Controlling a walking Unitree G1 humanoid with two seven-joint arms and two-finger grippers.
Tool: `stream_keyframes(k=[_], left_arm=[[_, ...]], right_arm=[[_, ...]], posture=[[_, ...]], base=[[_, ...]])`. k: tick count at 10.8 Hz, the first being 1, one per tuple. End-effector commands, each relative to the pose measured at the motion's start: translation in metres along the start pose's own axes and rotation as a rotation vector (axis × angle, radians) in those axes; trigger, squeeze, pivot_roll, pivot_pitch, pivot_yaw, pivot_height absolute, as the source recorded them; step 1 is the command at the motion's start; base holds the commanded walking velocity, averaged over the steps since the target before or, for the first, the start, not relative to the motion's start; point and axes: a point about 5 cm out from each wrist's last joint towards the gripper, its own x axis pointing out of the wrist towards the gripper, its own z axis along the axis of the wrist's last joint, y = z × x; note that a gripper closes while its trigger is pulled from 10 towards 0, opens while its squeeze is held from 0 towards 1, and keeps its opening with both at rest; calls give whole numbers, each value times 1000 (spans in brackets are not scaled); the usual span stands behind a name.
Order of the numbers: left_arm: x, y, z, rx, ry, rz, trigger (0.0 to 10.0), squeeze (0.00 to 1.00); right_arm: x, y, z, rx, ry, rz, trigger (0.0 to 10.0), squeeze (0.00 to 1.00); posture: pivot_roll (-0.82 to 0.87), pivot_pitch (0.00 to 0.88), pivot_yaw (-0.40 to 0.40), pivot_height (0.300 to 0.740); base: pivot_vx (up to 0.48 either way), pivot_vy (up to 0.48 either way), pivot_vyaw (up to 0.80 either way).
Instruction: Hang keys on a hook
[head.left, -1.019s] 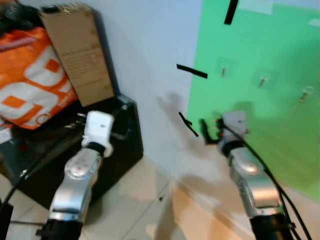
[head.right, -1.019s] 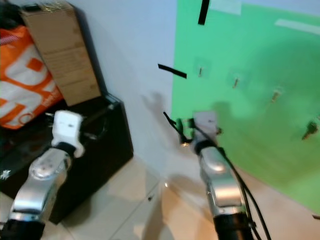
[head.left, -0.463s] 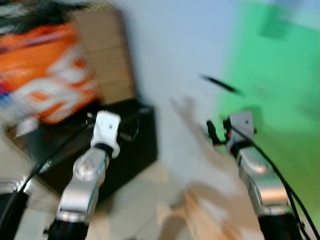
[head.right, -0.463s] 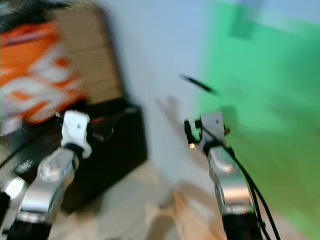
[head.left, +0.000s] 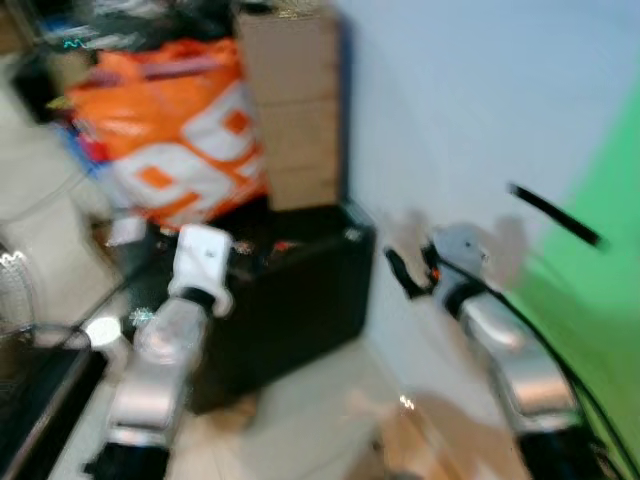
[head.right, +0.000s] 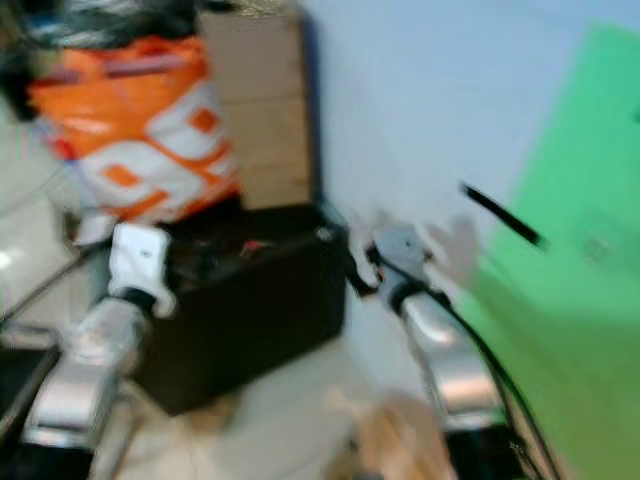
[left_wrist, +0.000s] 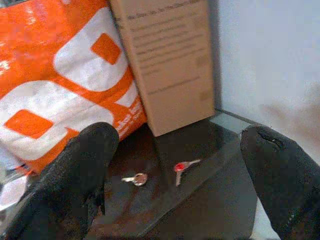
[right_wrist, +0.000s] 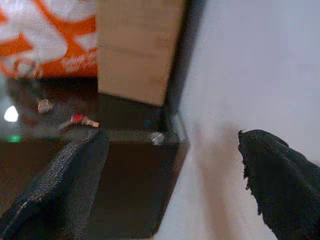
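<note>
Two keys lie on the glossy top of a black cabinet (head.left: 300, 295): one with a red cap (left_wrist: 183, 166) and a plain one (left_wrist: 136, 178). My left gripper (left_wrist: 180, 137) hovers above and short of them, open with nothing between its fingers (left_wrist: 80, 175). My right gripper (right_wrist: 175, 137) is open too, near the white wall beside the cabinet's corner; the red-capped key (right_wrist: 79, 120) lies off to one side of it. Head views are blurred; the right gripper (head.left: 406, 272) is held beside the cabinet's right edge.
An orange and white bag (head.left: 180, 140) and a tall cardboard box (head.left: 295, 110) stand at the back of the cabinet against the wall. A green board (head.left: 600, 310) with a strip of black tape (head.left: 555, 215) covers the wall at right. Pale floor lies below.
The camera has swung left: the green board has slid to the right edge and its hooks have left the picture, while the cabinet and bag have come to the middle. Both arms have moved too.
</note>
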Motion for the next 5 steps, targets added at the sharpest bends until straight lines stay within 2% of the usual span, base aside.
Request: stream_keyframes(k=[1,3,5], left_arm=[[-1,8,4,15,-11,16,10000,0],[-1,9,4,16,-11,13,10000,0],[-1,10,4,18,-10,16,10000,0]], right_arm=[[0,5,10,0,-45,35,10000,1000],[-2,1,9,-10,-44,37,10000,1000],[-3,-3,9,8,-51,17,10000,1000]], posture=[[-59,0,56,740],[-59,0,56,740],[-62,0,58,740]], base=[[394,0,800],[388,0,800],[386,0,0]])
